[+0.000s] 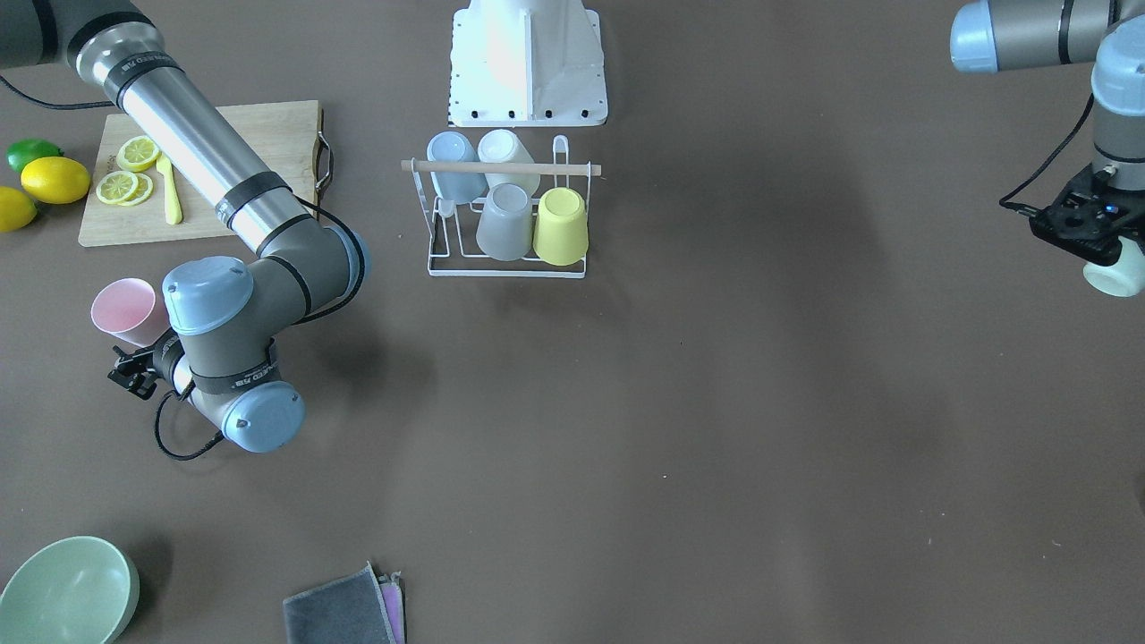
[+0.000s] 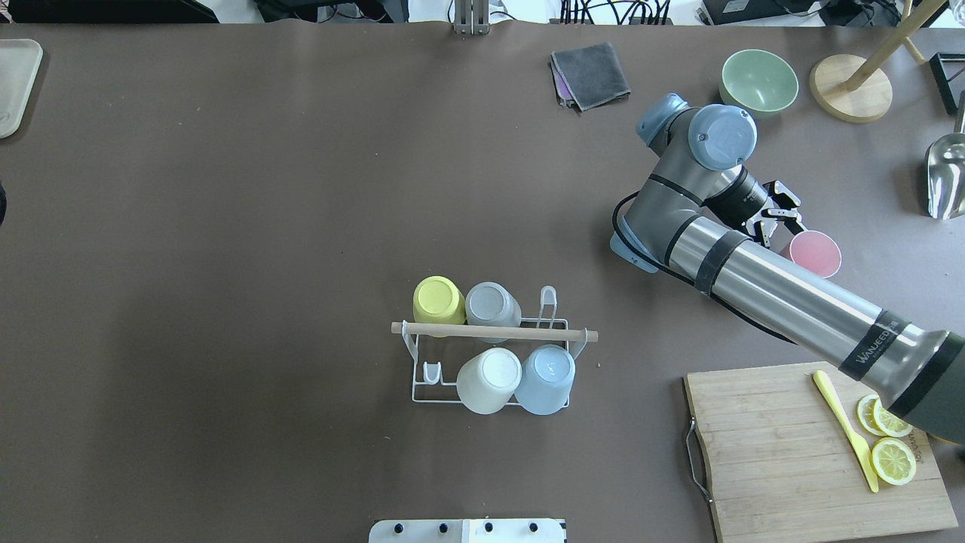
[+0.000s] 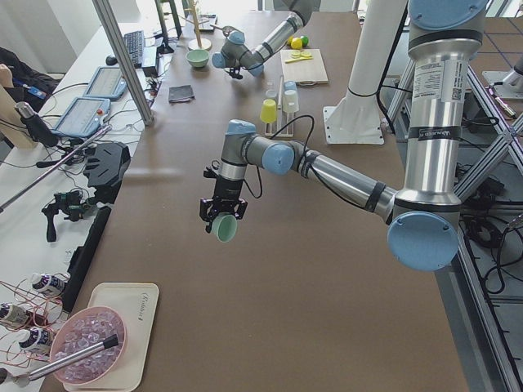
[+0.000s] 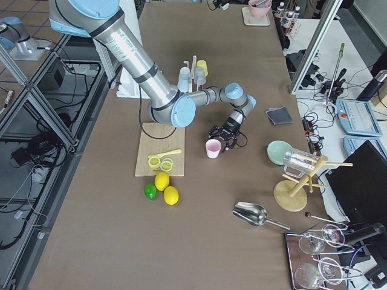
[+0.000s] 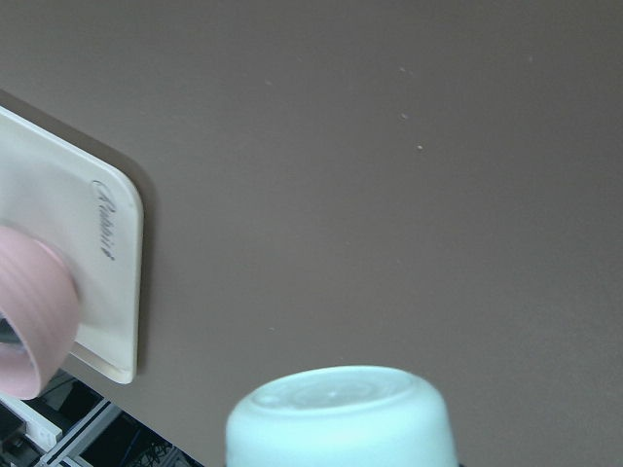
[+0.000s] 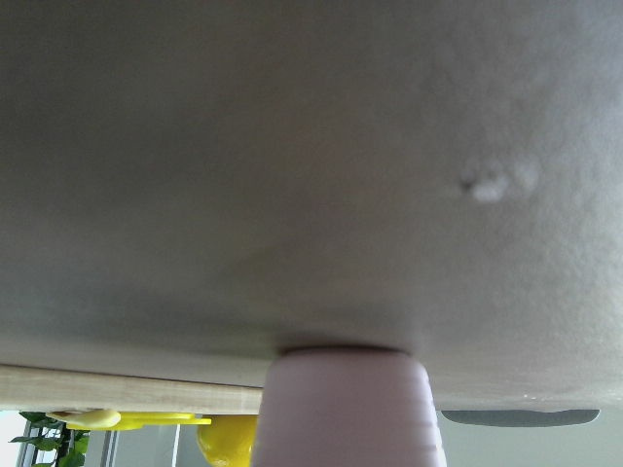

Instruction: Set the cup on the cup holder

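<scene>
The white wire cup holder (image 2: 494,332) with its wooden rod (image 1: 501,167) stands mid-table. It holds a yellow, a grey, a white and a light blue cup, all upside down. My left gripper (image 3: 222,214) is shut on a pale mint cup (image 3: 226,228) and holds it above the table far out to the left; the cup's base fills the bottom of the left wrist view (image 5: 341,418). A pink cup (image 2: 816,253) stands upright on the table. My right gripper (image 2: 780,220) is low beside it, jaws spread, fingertips at its side.
A wooden cutting board (image 2: 776,460) with lemon slices and a yellow knife lies near the right arm. A green bowl (image 2: 759,80), folded cloths (image 2: 592,74), a wooden stand (image 2: 852,89) and a metal scoop (image 2: 946,177) lie beyond. A tray (image 3: 106,343) sits far left.
</scene>
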